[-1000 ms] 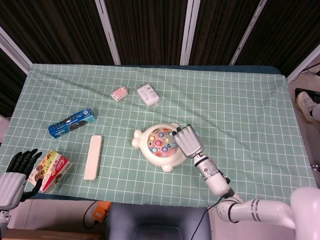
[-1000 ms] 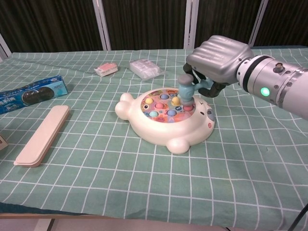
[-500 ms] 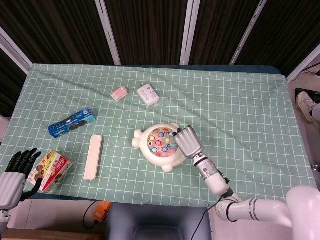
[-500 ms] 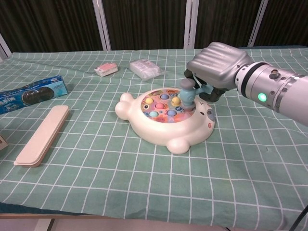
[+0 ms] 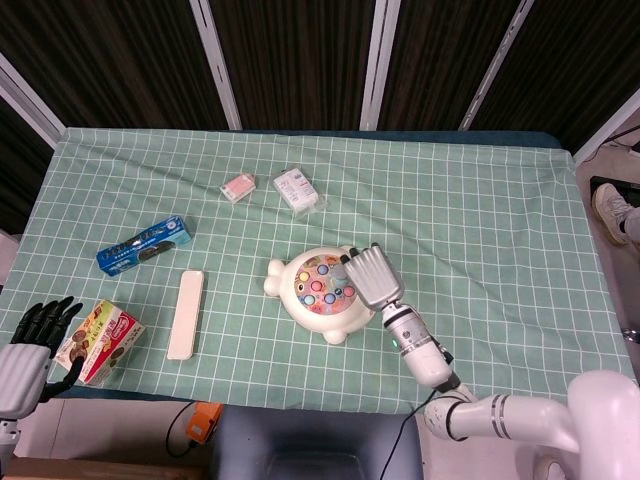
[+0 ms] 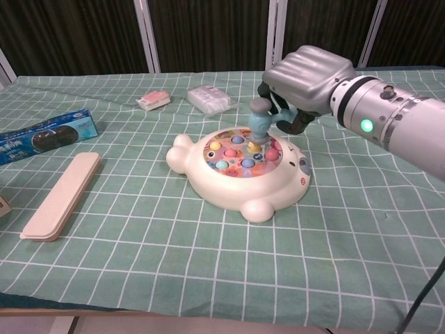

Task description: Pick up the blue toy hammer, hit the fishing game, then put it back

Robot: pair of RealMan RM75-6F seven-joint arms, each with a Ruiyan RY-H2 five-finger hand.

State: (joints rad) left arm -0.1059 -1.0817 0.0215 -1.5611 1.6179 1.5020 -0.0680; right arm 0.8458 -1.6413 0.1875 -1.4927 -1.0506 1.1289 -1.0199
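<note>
My right hand (image 6: pixel 306 78) (image 5: pixel 371 277) grips the handle of the blue toy hammer (image 6: pixel 260 123). The hammer head hangs upright, just over the coloured pegs at the right side of the white fishing game (image 6: pixel 240 171) (image 5: pixel 315 292). In the head view the hand covers the hammer and the game's right edge. My left hand (image 5: pixel 40 330) hangs off the table's near left corner, fingers apart and holding nothing; the chest view does not show it.
A blue biscuit box (image 6: pixel 43 136) and a long cream case (image 6: pixel 62 194) lie left of the game. A pink packet (image 6: pixel 152 100) and a clear wrapped packet (image 6: pixel 208 99) sit behind it. A snack box (image 5: pixel 101 342) lies beside my left hand.
My right hand has shifted only slightly left over the game, keeping the hammer head over the pegs at the game's right side. The left hand has stayed put.
</note>
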